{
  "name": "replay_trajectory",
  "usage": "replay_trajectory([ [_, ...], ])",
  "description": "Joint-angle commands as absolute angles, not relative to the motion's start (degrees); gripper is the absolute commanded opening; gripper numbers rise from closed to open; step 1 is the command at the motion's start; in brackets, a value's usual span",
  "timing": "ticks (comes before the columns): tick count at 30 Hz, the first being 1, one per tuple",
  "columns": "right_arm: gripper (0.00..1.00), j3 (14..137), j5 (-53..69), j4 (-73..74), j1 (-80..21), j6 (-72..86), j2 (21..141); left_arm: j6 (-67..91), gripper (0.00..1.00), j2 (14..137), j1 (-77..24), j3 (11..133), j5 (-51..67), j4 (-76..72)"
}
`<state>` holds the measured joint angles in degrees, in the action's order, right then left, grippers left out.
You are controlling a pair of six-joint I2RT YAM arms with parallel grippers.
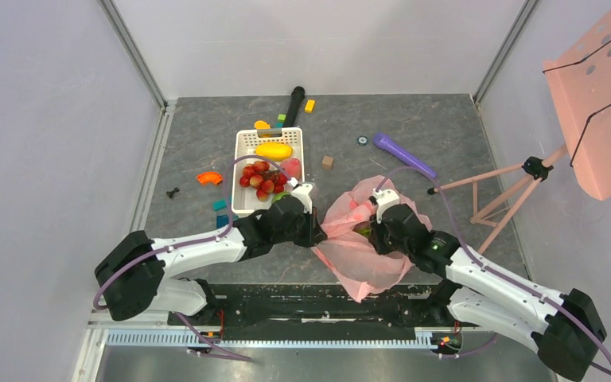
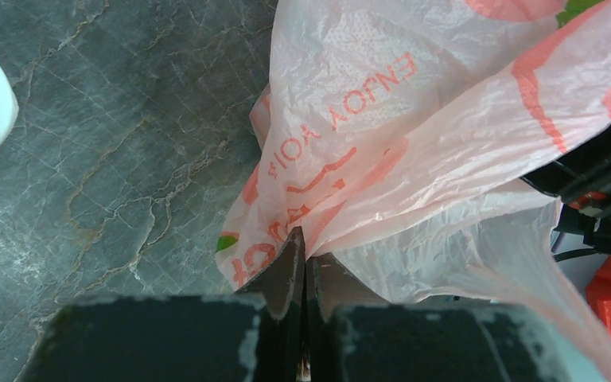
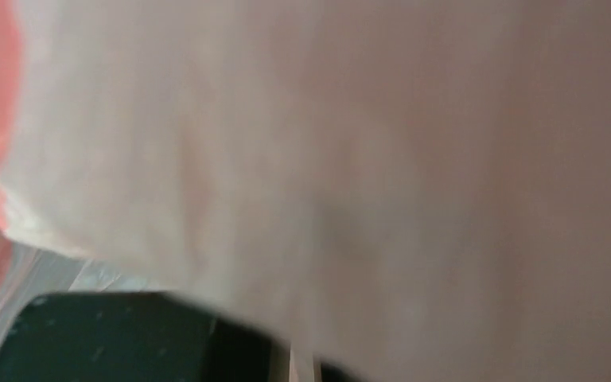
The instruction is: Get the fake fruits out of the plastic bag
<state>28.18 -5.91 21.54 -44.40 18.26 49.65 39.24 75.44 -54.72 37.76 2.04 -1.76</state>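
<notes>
Your left gripper (image 2: 304, 253) pinches the plastic bag (image 2: 414, 143) at the bench's near edge, anchoring it while your right gripper (image 1: 378, 223) reaches inside for fake fruits (image 1: 363, 231). Film hides its jaws, so I cannot tell their state.

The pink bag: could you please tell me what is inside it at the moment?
A bit of green fruit shows at the mouth of the bag. Anything deeper is hidden by the crinkled film and the right arm; the right wrist view shows only blurred plastic.

bright, even light, faint shadows; top and left wrist views sharp, right wrist view blurred.
</notes>
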Motion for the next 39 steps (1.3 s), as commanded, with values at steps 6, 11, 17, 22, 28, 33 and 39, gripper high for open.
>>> replay_trajectory([
  [6, 0.11, 25.45, -12.32, 18.04, -44.56, 20.87, 47.96, 38.49, 0.02, 76.1, -55.58, 38.21, 2.52, -3.14],
  [11, 0.1, 17.56, -3.95, 12.65, -44.73, 21.43, 39.16, 39.4, 0.02, 77.03, -55.8, 36.42, 0.62, -4.36],
  [17, 0.07, 5.37, -0.2, 5.58, -45.51, 30.54, 29.01, 39.9, 0.02, 78.7, -55.87, 35.22, 0.26, -6.52],
  [22, 0.07, 0.97, -2.27, 6.46, -46.16, 35.13, 27.68, 40.13, 0.02, 79.98, -55.96, 34.8, 0.24, -7.54],
  [28, 0.11, 1.64, -9.05, 12.98, -46.27, 37.11, 28.89, 40.07, 0.02, 80.18, -55.99, 34.5, 0.25, -7.82],
  [33, 0.28, 6.96, -12.32, 15.9, -46.32, 35.67, 23.02, 39.48, 0.02, 80.24, -56.05, 34.27, 0.79, -8.35],
  [39, 0.47, 12.8, -16.09, 16.87, -46.38, 36.84, 18.73, 38.35, 0.02, 80.09, -56.75, 34.55, 1.73, -8.7],
])
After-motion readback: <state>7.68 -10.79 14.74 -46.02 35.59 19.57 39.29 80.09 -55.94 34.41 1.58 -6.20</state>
